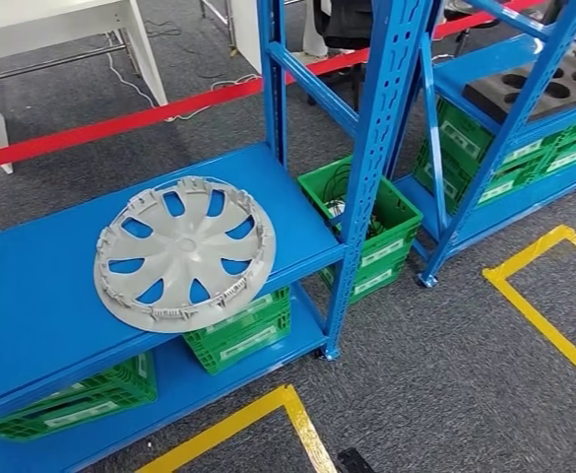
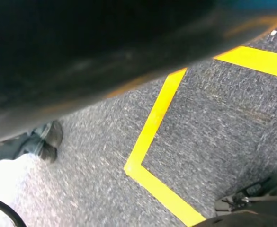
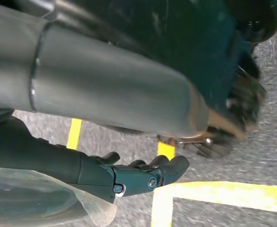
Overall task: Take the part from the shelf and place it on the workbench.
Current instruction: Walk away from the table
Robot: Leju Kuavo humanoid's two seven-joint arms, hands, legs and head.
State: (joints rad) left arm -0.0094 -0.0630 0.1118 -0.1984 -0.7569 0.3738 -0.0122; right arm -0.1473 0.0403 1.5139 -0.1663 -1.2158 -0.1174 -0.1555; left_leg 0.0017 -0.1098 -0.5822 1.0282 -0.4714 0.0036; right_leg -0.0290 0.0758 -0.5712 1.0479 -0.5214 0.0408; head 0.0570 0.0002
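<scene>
One grey hubcap (image 1: 184,252) lies flat on the blue shelf (image 1: 39,296), untouched.
Seen from the right wrist, the right hand (image 3: 137,177) hangs over grey carpet and yellow floor tape (image 3: 233,195), its dark fingers (image 3: 171,168) extended, slightly curled and holding nothing. The left hand's state cannot be told. Green crates (image 1: 243,330) sit below the hubcap.

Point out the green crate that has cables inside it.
The green crate on the floor between the two blue shelf units; black cables show inside, unlike the crates tucked under shelves.
</scene>
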